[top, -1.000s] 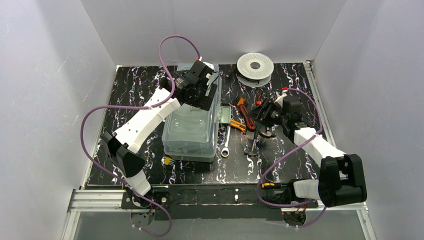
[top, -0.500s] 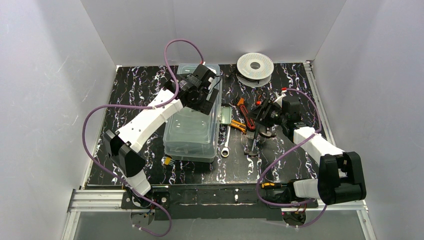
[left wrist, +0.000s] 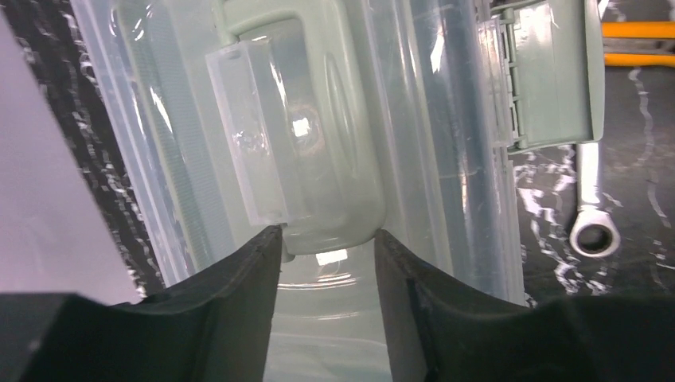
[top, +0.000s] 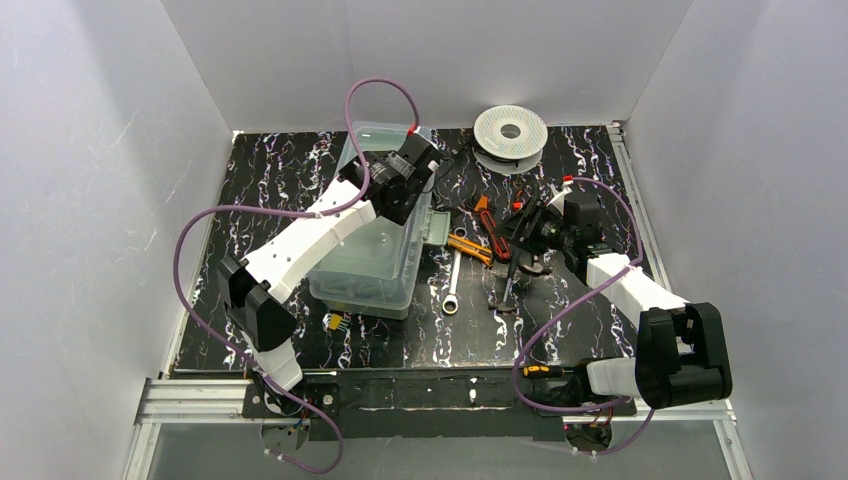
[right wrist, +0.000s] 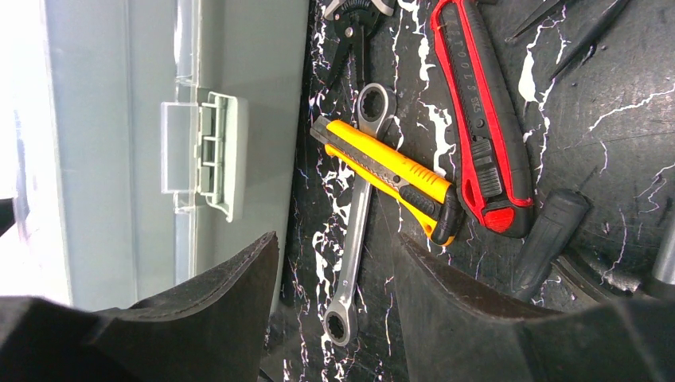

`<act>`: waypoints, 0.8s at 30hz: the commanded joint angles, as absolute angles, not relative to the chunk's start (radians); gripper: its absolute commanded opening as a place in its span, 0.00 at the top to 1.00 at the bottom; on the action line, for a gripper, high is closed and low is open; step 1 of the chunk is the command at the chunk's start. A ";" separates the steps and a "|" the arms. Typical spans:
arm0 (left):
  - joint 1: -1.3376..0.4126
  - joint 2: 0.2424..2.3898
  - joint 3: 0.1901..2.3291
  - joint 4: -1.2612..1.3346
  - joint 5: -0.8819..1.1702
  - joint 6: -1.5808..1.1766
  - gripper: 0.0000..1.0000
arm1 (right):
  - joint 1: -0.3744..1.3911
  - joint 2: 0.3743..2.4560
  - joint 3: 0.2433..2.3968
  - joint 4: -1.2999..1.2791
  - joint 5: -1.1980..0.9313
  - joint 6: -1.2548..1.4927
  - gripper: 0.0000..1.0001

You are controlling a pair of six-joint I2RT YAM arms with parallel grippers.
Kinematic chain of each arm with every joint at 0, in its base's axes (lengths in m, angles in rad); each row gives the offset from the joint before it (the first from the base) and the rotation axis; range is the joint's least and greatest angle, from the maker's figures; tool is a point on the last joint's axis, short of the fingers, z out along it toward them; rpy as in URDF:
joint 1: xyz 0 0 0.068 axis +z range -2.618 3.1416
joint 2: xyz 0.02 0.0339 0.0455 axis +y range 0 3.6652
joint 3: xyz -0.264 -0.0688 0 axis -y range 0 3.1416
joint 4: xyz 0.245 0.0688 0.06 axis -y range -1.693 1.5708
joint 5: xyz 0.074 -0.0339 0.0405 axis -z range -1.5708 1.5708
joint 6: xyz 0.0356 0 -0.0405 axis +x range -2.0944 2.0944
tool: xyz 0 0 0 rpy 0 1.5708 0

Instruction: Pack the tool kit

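Observation:
The clear plastic tool box (top: 365, 265) lies left of centre with its lid (left wrist: 318, 119) lying flat on it. My left gripper (top: 405, 190) is closing on the lid's rounded handle bump, and its fingertips (left wrist: 271, 247) are at both sides of that bump. My right gripper (top: 522, 232) is open and empty, hovering over a silver ring wrench (right wrist: 354, 231). A yellow utility knife (right wrist: 390, 179) and a red utility knife (right wrist: 481, 119) lie beside the wrench. The box's grey latch (right wrist: 211, 155) faces these tools.
Black pliers (right wrist: 354, 24) and a black tool handle (right wrist: 549, 239) lie among the tools. A white spool (top: 510, 133) stands at the back. A small yellow and black item (top: 335, 321) lies by the box's front edge. White walls enclose the table.
My left gripper has partly closed, and the box's outline has shifted leftward. The right arm has not moved.

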State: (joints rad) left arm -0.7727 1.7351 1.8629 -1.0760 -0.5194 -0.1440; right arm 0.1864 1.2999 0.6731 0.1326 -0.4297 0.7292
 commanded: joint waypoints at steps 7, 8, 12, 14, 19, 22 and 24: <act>-0.767 1.729 1.842 -1.049 -0.906 -0.046 0.63 | 0.188 1.305 0.691 0.166 -0.450 0.721 0.38; -0.767 1.729 1.842 -1.039 -0.924 -0.033 0.64 | 0.189 1.306 0.692 0.166 -0.452 0.722 0.38; -0.765 1.718 1.842 -1.008 -0.966 -0.005 0.63 | 0.189 1.308 0.693 0.166 -0.456 0.723 0.38; -0.750 1.706 1.847 -0.993 -0.956 -0.004 0.62 | 0.189 1.307 0.693 0.166 -0.457 0.723 0.38; -0.688 1.700 1.876 -1.025 -0.904 -0.015 0.61 | 0.188 1.304 0.693 0.163 -0.456 0.723 0.38; -0.635 1.693 1.886 -1.057 -0.840 -0.047 0.59 | 0.188 1.304 0.693 0.163 -0.457 0.723 0.39; -0.594 1.673 1.884 -1.070 -0.751 -0.080 0.57 | 0.187 1.304 0.693 0.163 -0.459 0.724 0.38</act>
State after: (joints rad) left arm -0.6823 1.7367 1.8599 -1.0248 -0.8360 -0.0303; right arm 0.1864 1.3067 0.6731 0.1322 -0.4477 0.7292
